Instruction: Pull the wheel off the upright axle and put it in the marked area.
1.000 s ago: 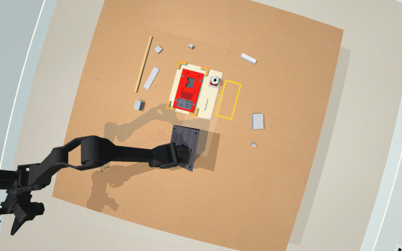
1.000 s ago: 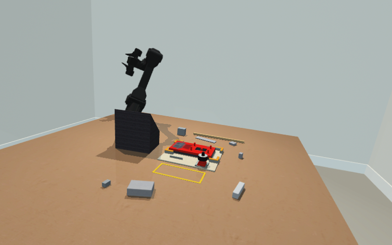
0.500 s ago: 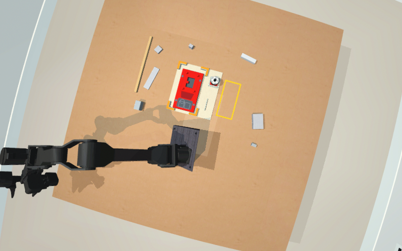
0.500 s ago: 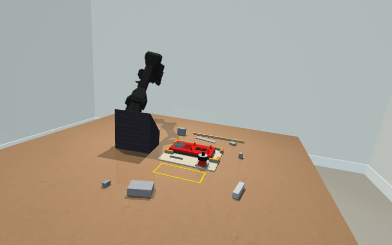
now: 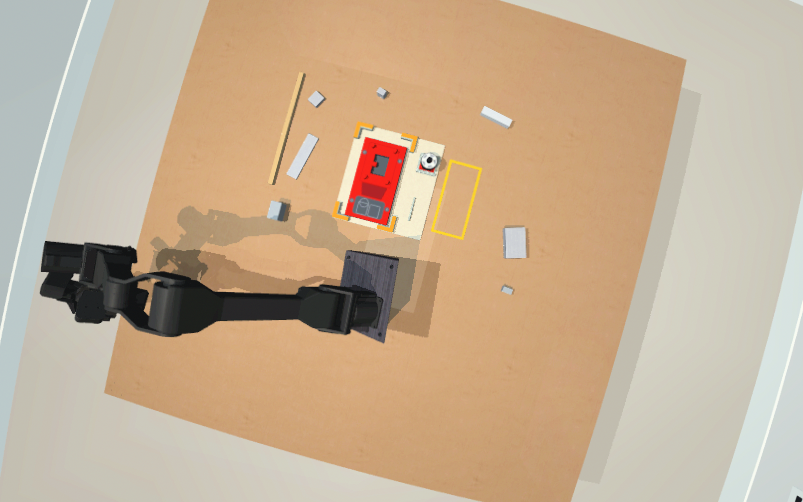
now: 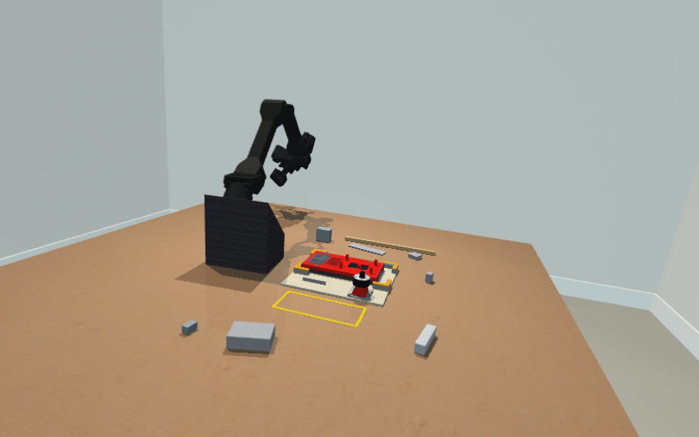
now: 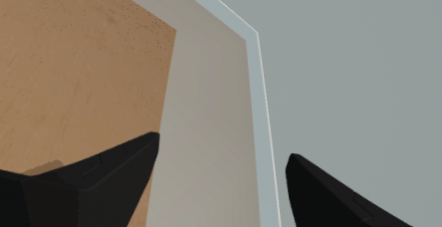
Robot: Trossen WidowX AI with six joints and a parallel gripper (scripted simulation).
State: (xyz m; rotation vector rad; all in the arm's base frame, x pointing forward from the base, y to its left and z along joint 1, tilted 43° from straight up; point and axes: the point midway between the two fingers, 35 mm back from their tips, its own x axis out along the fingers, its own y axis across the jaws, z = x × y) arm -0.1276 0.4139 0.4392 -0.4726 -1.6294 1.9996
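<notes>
Wheel (image 5: 429, 162) upright on axle

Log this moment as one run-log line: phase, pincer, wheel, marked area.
phase: approach not begun | pincer: open, holding nothing, raised far from board | wheel: on upright axle | marked area: nothing inside
</notes>
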